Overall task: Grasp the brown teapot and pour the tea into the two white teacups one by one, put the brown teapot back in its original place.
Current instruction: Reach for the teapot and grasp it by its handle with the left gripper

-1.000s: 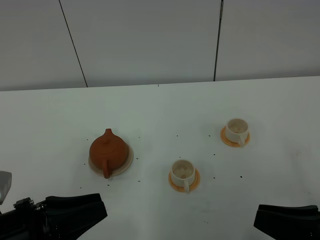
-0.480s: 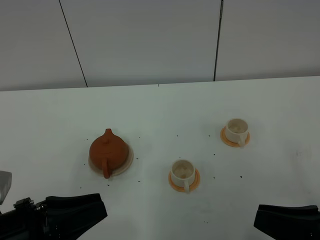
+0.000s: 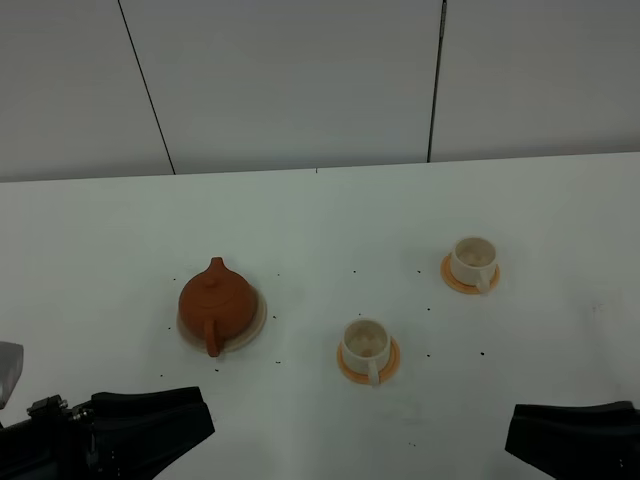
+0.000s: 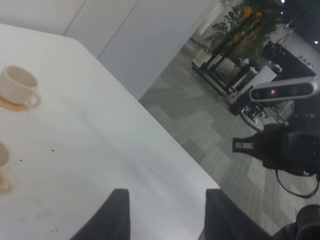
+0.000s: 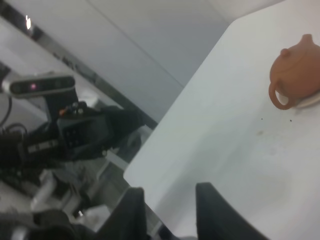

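The brown teapot rests on its pale cream saucer at the table's left, handle toward the near edge; the right wrist view also shows the teapot. Two white teacups sit on orange saucers, one near the middle and one farther right. The farther cup appears in the left wrist view. My left gripper is open with nothing between its fingers, low over the near table edge. Well short of the teapot, my right gripper is open and holds nothing.
Dark arm housings sit at the near edge, the left arm and the right arm. Small dark specks dot the white table. Beyond the table edge lie office floor and plants.
The right arm's dark housing has edged slightly up and left at the bottom right. Teapot, cups and left arm have not moved.
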